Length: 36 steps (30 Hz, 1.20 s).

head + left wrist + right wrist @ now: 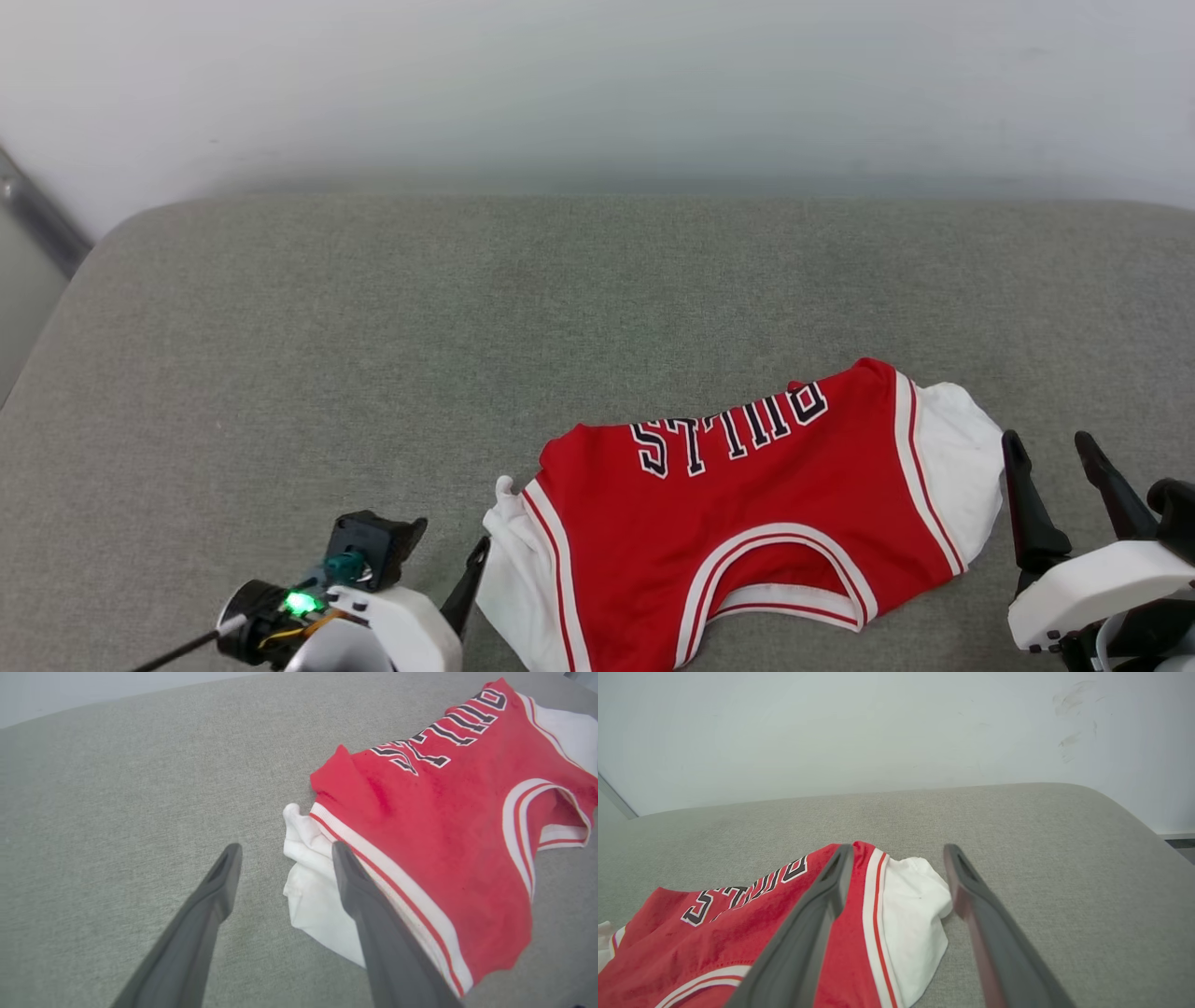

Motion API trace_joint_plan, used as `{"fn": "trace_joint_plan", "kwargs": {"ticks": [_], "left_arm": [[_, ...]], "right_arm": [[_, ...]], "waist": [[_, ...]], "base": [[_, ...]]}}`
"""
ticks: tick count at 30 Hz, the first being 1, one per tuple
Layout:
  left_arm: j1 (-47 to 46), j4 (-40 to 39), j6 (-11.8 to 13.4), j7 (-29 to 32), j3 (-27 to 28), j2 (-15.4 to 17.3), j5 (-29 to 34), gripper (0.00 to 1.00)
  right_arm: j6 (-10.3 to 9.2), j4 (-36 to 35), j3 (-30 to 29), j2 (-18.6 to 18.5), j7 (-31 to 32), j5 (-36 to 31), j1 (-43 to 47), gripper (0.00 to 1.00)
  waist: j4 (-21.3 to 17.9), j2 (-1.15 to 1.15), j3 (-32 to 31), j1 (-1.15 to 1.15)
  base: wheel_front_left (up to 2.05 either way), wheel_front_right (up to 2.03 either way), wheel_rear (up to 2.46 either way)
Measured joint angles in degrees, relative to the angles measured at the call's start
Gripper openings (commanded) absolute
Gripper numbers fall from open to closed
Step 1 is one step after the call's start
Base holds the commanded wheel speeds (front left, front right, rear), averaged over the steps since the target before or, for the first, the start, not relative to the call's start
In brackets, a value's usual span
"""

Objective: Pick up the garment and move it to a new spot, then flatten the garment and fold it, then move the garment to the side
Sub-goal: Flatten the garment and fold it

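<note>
Plainly, the garment (747, 523) lies spread on the grey cushion (373, 327) between the two grippers, collar opening toward the robot and the block lettering (728, 434) along its far edge. Its long axis runs sideways, sleeve to sleeve, from one gripper across to the other.

The left sleeve (308, 891) is bunched and creased. It sits just to the inner side of the left gripper (286, 851), whose fingers stand wide apart with nothing between them. In the left wrist view its inner finger overlaps the sleeve's edge; whether it touches the cloth I cannot tell.

The right sleeve (915, 910) lies smoother, just inward of the right gripper (1049, 446), which is likewise spread wide and empty. In the right wrist view this sleeve shows between and beyond its fingers.

Both arms are about equally near, each to its own sleeve. The next reach, as I judge it, is a short one inward and down, one gripper per end of the shirt. The rumpled left sleeve looks the likelier to snag or fold under.

Behind the cushion rises a pale wall (597, 84).
</note>
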Motion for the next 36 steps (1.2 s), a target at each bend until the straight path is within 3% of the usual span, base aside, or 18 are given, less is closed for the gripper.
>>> {"fn": "trace_joint_plan", "kwargs": {"ticks": [6, 11, 12, 16, 27, 28, 29, 33, 36], "left_arm": [[1.59, -4.85, 1.92, 7.97, 0.24, 5.34, -1.13, 1.0], [0.09, -7.62, 3.22, 13.99, -0.87, 6.92, -0.15, 1.0], [-1.98, -8.18, 2.35, 16.72, -1.87, 6.95, -0.05, 1.0], [-3.68, -7.47, 2.41, 18.31, -2.6, 7.22, 1.15, 1.0], [-4.6, -2.75, 1.72, 19.4, -4.56, 4.93, 1.25, 1.0], [-4.69, -2.14, 1.71, 19.41, -4.56, 4.6, 0.96, 0.67], [-4.8, -1.65, 1.58, 19.45, -4.68, 4.34, 0.66, 0.04], [-5.02, -0.59, 1.37, 17.72, -4.3, 3.3, 0.26, 0.0], [-4.87, 0.29, 2.82, 14.95, -3.13, 2.98, 0.47, 0.0]], "right_arm": [[0.0, -1.04, 0.42, 0.01, 0.47, 0.21, 0.09, 1.0], [0.0, -1.58, 1.35, -0.23, 0.76, 0.13, -0.03, 1.0], [0.0, -1.87, 1.58, -0.77, 0.88, -0.09, -0.62, 1.0], [0.0, -1.91, 1.13, -0.91, 0.24, -0.48, -1.66, 1.0], [0.0, -0.69, 1.64, -0.45, -0.88, -0.67, -2.61, 1.0], [0.0, -0.64, 1.63, -0.45, -0.89, -0.67, -2.65, 1.0], [0.0, -0.6, 1.57, -0.45, -0.91, -0.67, -2.69, 1.0], [0.0, -0.54, 1.14, -0.55, -0.93, -0.76, -2.87, 1.0], [0.0, -0.33, 0.89, -0.93, -0.48, -0.86, -2.79, 1.0]], "waist": [[-0.03, 0.0, 1.86, 0.0], [-0.21, 0.0, 4.66, 0.0], [-0.46, 0.0, 6.51, 0.01], [-1.2, 0.0, 8.35, 0.01], [-2.74, 0.0, 10.78, 0.01], [-2.79, 0.0, 10.91, 0.01], [-2.82, 0.0, 11.03, 0.0], [-2.66, 0.0, 11.34, 0.0], [-2.23, 0.0, 10.89, 0.01]], "base": [[0.0, 0.0, 0.0], [0.0, 0.0, 0.0], [0.0, 0.0, 0.0], [0.0, 0.0, 0.0], [0.0, 0.0, 0.0], [0.0, 0.0, 0.0], [0.0, 0.0, 0.0], [0.0, 0.0, 0.0], [0.0, 0.0, 0.0]]}}
